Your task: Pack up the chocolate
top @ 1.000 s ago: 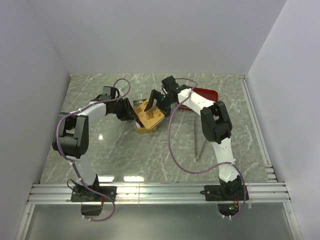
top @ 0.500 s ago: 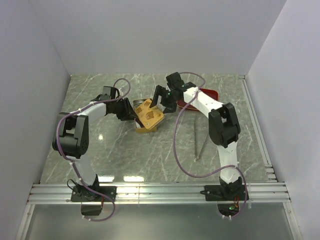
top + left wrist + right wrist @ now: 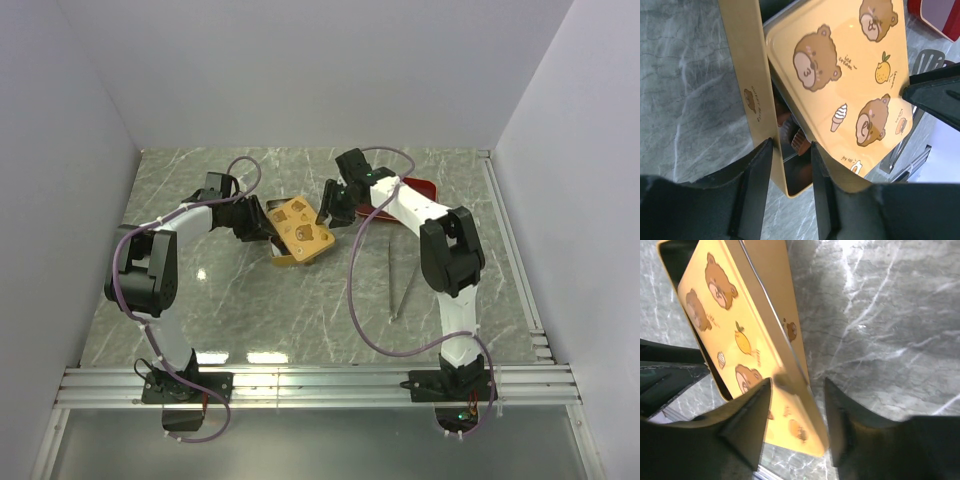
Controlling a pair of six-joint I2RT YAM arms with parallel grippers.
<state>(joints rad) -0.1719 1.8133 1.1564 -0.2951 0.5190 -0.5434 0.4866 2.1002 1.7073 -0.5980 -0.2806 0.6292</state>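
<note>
Lower right of centre: tweezers point(image 3: 392, 300) lie on the marble surface point(image 3: 300, 310) | mid-frame: left gripper point(image 3: 790, 146), jaws part open astride a wall of the gold tin point(image 3: 742, 75); chocolate point(image 3: 799, 143) sits inside, under the askew yellow lid point(image 3: 840, 65) | right gripper point(image 3: 797, 383), jaws astride the lid's edge, grip impossible to tell | beyond, upper right: red tray point(image 3: 412, 188).

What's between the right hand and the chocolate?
The yellow bear-print lid, askew over the gold tin; left wrist view shows the chocolate under its edge, right hand beyond.
</note>
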